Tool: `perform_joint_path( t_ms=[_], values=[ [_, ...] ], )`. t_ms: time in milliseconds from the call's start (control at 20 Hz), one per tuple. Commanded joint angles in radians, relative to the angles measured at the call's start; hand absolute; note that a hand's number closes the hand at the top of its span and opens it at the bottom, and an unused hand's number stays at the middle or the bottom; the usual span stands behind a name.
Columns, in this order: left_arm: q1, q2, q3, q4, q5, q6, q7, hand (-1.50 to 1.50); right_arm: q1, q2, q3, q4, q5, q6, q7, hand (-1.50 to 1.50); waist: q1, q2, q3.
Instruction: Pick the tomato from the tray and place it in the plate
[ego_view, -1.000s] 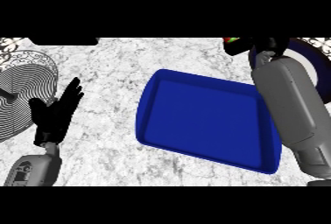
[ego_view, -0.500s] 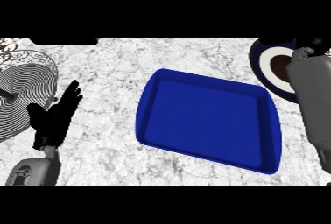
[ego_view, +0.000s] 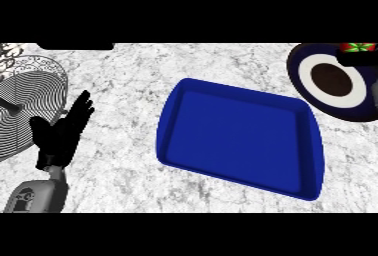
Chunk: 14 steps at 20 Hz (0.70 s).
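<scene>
The blue tray (ego_view: 173, 125) lies in the middle of the counter with nothing in it. At the top right lies a dark blue plate (ego_view: 306, 95) with a white ring and a brown centre. The red tomato (ego_view: 359, 47) with its green top shows over the plate's far right rim, cut off by the view's edge. Only a black part of my right hand (ego_view: 363, 58) shows, right against the tomato and curled on it. My left hand (ego_view: 60, 136) rests open at the lower left, fingers up.
A round wire rack (ego_view: 29, 100) with concentric rings sits at the left edge, just behind my left hand. Marbled counter (ego_view: 125, 75) surrounds the tray.
My right arm has swung from over the tray's right side to the right, almost out of view. The tomato went with it to above the plate. The left hand has stayed put.
</scene>
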Motion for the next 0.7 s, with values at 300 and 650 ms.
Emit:
perform_joint_path(
  t_ms=[300,650],
  values=[
    [-0.037,-0.025,-0.004,0.060,-0.018,0.008,-0.034,0.00,0.007,-0.091,-0.113,0.291,-0.122,0.175,-0.190,1.50,0.006,0.011,0.002],
    [-0.018,-0.011,0.003,0.033,-0.016,-0.008,-0.033,0.00,0.009,-0.090,-0.134,0.397,-0.142,0.198,-0.410,-1.50,0.025,0.010,0.002]
  ],
)
